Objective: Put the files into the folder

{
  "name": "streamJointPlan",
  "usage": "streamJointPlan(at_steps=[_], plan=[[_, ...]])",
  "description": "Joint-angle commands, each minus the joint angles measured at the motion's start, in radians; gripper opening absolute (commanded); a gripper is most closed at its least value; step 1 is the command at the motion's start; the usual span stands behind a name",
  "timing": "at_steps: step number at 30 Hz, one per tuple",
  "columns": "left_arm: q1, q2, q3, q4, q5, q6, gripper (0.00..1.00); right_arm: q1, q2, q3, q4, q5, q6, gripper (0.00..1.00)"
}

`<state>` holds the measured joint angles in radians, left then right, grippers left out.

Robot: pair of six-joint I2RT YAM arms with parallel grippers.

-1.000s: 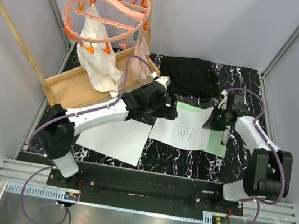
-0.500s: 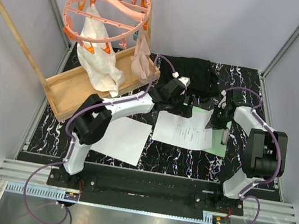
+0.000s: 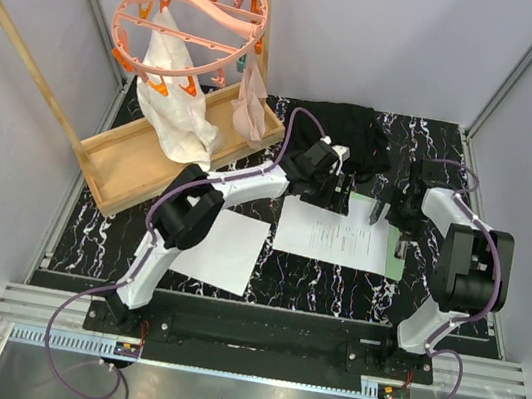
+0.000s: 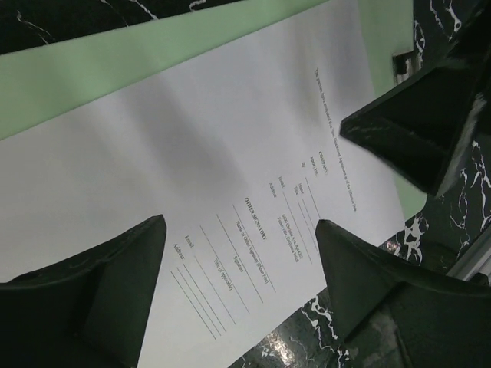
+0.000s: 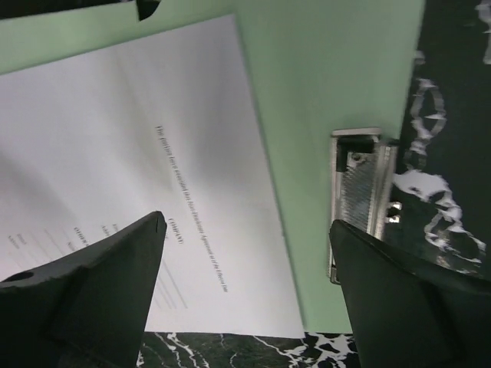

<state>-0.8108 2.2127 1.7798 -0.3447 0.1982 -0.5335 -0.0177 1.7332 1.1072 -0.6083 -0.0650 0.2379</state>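
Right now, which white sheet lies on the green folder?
The printed sheet, overlapping the folder; the blank sheet lies apart to the left, off it.

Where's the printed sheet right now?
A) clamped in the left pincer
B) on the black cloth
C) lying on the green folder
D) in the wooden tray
C: the printed sheet lies flat on the folder, green showing beyond two of its edges; left pincer and right pincer are both open above it, holding nothing.

Black marbled bench (image 3: 304,279): wooden tray (image 3: 140,164) at the far left corner, black cloth (image 3: 353,132) at the far edge, blank sheet (image 3: 223,248) front left, green folder (image 5: 330,77) right of centre under a printed sheet (image 3: 336,236).
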Motion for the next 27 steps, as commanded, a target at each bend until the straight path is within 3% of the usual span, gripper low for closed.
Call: streamJointPlan(at_steps=[1, 5, 10, 21, 27], plan=[[-0.004, 0.025, 0.061, 0.027, 0.073, -0.008, 0.79, -0.056, -0.087, 0.034, -0.031, 0.212, 0.086, 0.97], [-0.01, 0.033, 0.067, 0.023, 0.055, -0.01, 0.76, -0.125, -0.09, 0.01, -0.028, 0.196, 0.135, 0.9], [-0.013, 0.036, 0.072, 0.007, 0.063, -0.008, 0.76, -0.128, -0.052, 0.019, -0.019, 0.189, 0.121, 0.62], [-0.014, 0.056, 0.066, -0.01, 0.058, -0.008, 0.78, -0.128, -0.026, -0.035, 0.019, 0.139, 0.08, 0.58], [-0.014, 0.07, 0.079, -0.04, 0.044, 0.024, 0.81, -0.128, -0.012, -0.064, 0.036, 0.111, 0.084, 0.46]])
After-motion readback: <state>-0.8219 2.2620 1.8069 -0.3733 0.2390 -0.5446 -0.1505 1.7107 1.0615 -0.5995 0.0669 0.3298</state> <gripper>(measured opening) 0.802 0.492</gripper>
